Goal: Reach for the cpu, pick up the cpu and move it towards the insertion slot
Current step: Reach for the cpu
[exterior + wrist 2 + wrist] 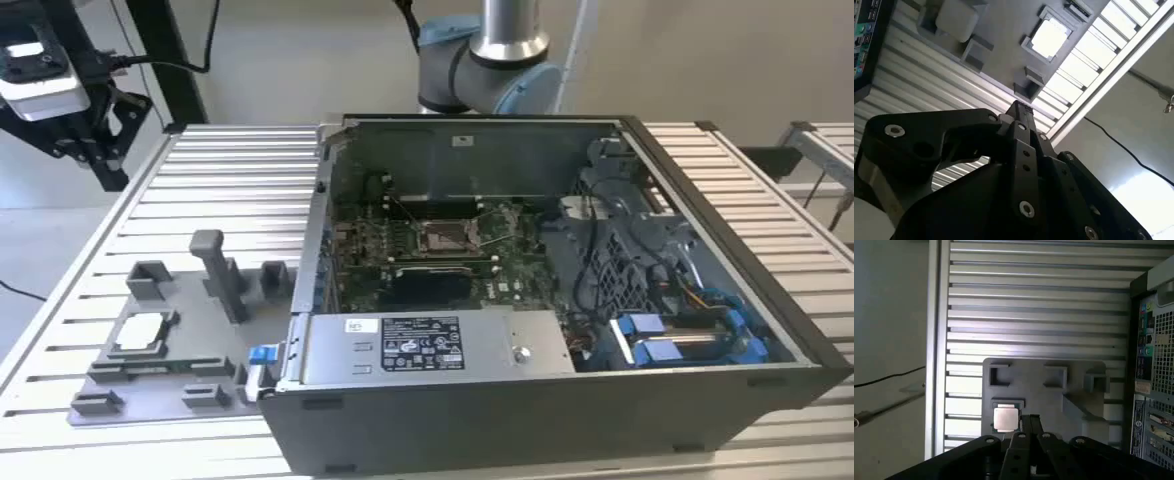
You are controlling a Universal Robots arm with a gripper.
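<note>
At the exterior view's left, the hand [96,150] hangs high over the left side of the slatted desk [227,190]. In the first wrist view its fingertips [1025,424] are pressed together, holding nothing. The cpu [144,333] lies flat in a square recess of the grey fixture plate [200,365], well below the hand and nearer the camera, untouched. A tall grey post [210,265] on the plate stands between the cpu and the open computer case [561,370]. Further right, inside the case, the insertion slot [447,235] sits mid-motherboard, with cables [587,260] beyond.

flat silvery cpu [140,335], dark-centred square insertion slot [447,235]
</note>
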